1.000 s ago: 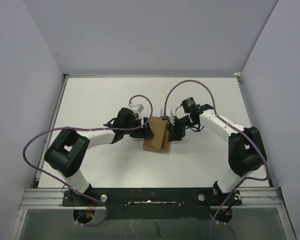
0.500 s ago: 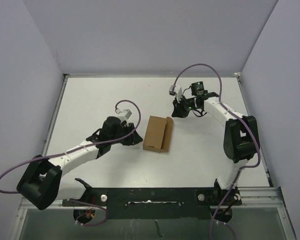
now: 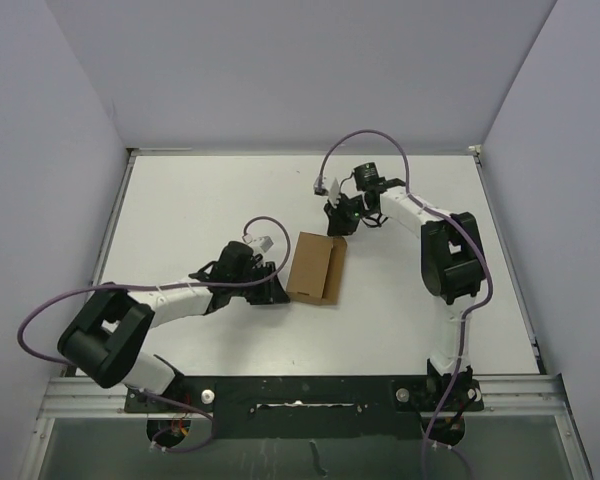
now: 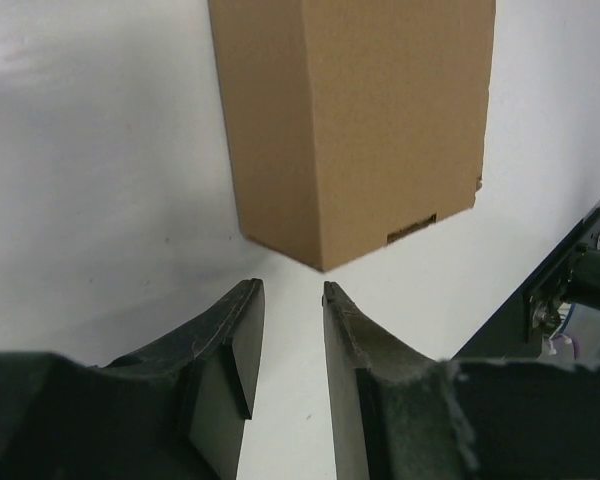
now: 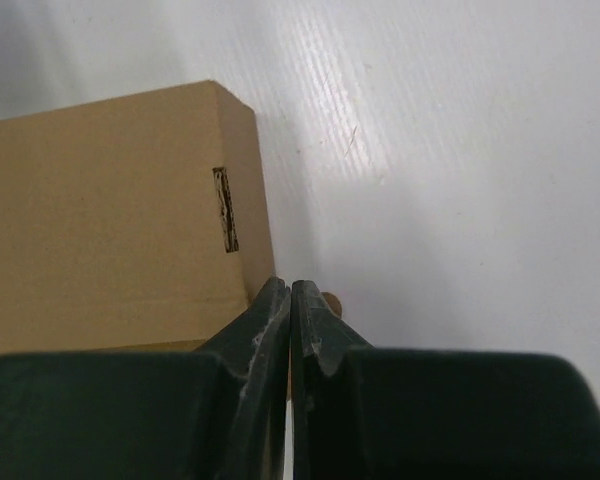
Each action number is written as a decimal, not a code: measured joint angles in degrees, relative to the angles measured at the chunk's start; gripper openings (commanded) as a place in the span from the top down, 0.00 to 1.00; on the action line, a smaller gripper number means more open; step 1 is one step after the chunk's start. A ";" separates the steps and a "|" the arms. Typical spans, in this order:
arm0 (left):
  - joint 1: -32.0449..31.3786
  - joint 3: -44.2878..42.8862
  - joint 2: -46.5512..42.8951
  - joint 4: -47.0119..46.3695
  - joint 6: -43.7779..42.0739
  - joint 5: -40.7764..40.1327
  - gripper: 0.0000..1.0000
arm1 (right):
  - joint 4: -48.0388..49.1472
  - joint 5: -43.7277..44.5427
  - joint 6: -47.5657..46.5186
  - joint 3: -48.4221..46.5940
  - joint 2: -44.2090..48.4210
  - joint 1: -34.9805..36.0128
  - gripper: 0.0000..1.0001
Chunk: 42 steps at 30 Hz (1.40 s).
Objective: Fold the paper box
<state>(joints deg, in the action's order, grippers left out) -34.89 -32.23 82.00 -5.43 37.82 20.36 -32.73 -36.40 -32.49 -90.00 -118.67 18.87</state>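
The paper box (image 3: 315,267) is plain brown cardboard, folded into a small rectangular shape, and lies on the white table. My left gripper (image 3: 277,292) is just off its near left corner, apart from it. In the left wrist view the fingers (image 4: 288,290) stand a little apart with nothing between them, and the box (image 4: 360,130) is just ahead. My right gripper (image 3: 335,226) is at the box's far right corner. In the right wrist view its fingers (image 5: 290,288) are pressed together over the box's edge (image 5: 110,220). A slit (image 5: 224,210) shows in the box wall.
The white table (image 3: 180,210) is walled in by pale panels on three sides. Purple cables loop above both arms. A metal rail (image 3: 300,390) runs along the near edge by the arm bases.
Both grippers pulled away from the box, then came back. The left gripper is again near its left corner. The right gripper moved left and down to its far right corner.
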 measured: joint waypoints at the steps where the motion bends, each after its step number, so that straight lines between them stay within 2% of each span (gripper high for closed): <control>1: 0.00 -0.74 1.31 -0.35 -0.02 0.13 0.71 | -0.09 -0.04 -0.46 0.61 0.09 0.04 1.00; 8: 1.60 -5.44 6.45 -0.02 -1.55 1.33 0.70 | -0.37 0.98 -5.29 7.67 3.13 -0.90 1.00; 16: 5.57 -10.29 11.02 4.63 -5.40 1.16 0.68 | -1.07 2.64 -10.16 17.88 13.73 -1.60 1.00; 25: 8.55 -22.64 20.28 7.85 -9.20 -0.26 0.66 | -9.75 1.90 -14.47 26.77 19.76 -0.68 1.00; 36: 8.94 -41.07 31.82 9.42 -12.63 5.29 0.65 | -13.53 -4.28 -16.81 30.32 21.84 8.52 1.00; 42: 9.62 -44.65 34.40 13.57 -14.56 5.07 0.63 | -14.08 -4.98 -18.43 30.32 23.04 8.92 0.99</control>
<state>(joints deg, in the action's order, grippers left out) -25.28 -76.88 116.40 8.14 23.27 25.43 -46.81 -41.39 -50.92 -59.68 -95.64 27.79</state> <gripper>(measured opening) 0.365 0.022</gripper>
